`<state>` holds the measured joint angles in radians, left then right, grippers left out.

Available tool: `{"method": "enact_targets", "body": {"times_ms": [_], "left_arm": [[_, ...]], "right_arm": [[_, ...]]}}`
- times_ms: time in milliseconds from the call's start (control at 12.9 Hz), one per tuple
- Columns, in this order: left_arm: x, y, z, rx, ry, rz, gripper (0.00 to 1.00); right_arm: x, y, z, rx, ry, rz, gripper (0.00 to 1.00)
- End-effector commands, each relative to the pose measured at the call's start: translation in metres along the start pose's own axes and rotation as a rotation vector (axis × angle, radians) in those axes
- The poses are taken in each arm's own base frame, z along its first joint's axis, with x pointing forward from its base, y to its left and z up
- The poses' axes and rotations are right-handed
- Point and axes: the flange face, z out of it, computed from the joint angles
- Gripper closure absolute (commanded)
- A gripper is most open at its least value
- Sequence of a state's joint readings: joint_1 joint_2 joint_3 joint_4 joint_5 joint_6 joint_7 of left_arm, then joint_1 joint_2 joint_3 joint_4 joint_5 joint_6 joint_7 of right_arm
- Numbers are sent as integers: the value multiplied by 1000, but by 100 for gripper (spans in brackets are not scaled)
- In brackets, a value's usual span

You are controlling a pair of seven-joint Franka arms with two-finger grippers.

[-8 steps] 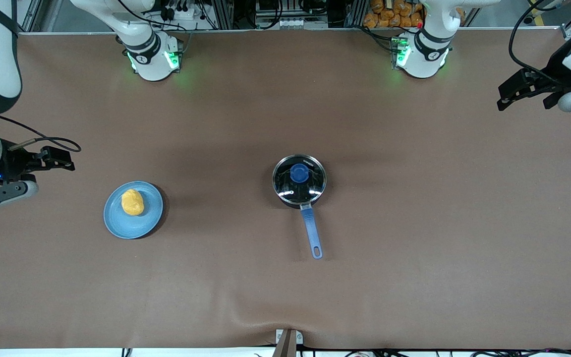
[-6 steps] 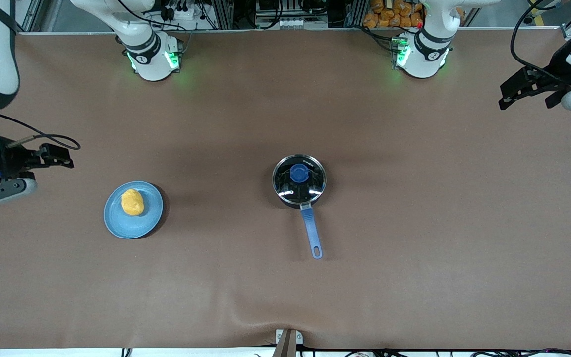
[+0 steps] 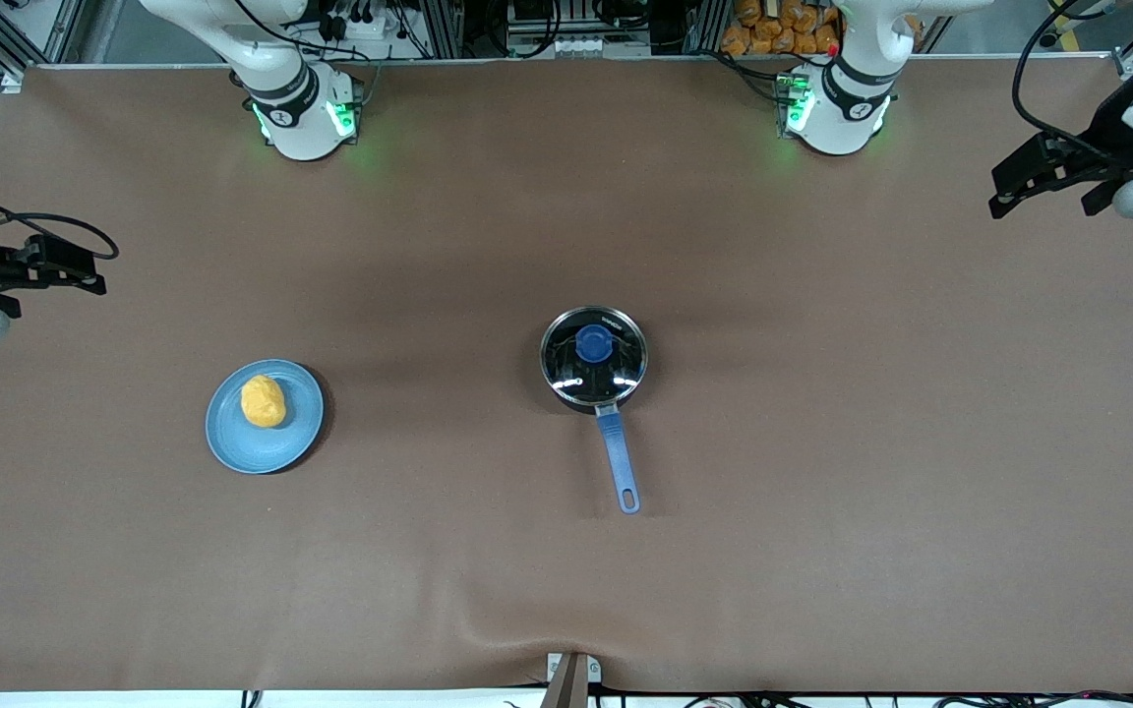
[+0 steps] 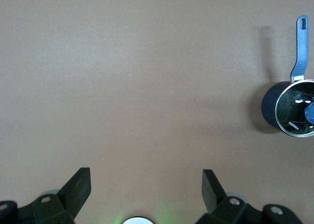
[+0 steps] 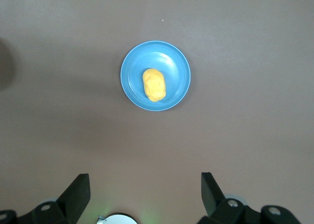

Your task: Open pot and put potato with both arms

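Note:
The black pot (image 3: 593, 366) stands mid-table with its glass lid and blue knob (image 3: 594, 343) on, its blue handle (image 3: 618, 460) pointing toward the front camera. It also shows in the left wrist view (image 4: 289, 108). The yellow potato (image 3: 263, 400) lies on a light-blue plate (image 3: 232, 444) toward the right arm's end, and shows in the right wrist view (image 5: 154, 84). My right gripper (image 3: 70, 267) is open and empty over bare table at its end (image 5: 144, 181). My left gripper (image 3: 1014, 187) is open and empty over bare table at its end (image 4: 144, 179).
Both arm bases (image 3: 301, 118) (image 3: 834, 110) stand along the table's back edge. A brown mat covers the table. A small metal bracket (image 3: 571, 674) sits at the front edge.
The right arm has pulled up and outward toward its end of the table, away from the plate. The left arm has barely moved. Pot and potato are where they were.

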<state>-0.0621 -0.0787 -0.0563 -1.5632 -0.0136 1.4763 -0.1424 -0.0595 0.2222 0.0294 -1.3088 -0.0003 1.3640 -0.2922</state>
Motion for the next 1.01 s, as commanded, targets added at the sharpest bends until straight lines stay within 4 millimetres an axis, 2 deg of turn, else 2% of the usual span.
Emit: {"method": "enact_targets", "body": {"times_ms": [0, 156, 233, 389, 467, 700, 856, 933], "left_arm": [[7, 6, -1, -12, -12, 12, 0], [10, 10, 3, -13, -20, 16, 0], [10, 15, 4, -13, -20, 24, 0], [17, 31, 20, -13, -44, 48, 0], [20, 36, 23, -15, -46, 56, 0], [30, 69, 40, -54, -39, 103, 0], [35, 100, 58, -64, -50, 142, 0], [35, 119, 62, -67, -39, 132, 0]], "right_arm": [[-3, 12, 1, 17, 8, 43, 0], [0, 19, 7, 36, 14, 95, 0], [8, 22, 23, 38, 11, 97, 0], [23, 27, 63, 48, -16, 71, 0], [32, 27, 81, 54, -34, 26, 0], [60, 34, 130, 82, -50, -158, 0], [78, 37, 171, 95, -73, -180, 0], [87, 37, 201, 109, -94, -203, 0]]}}
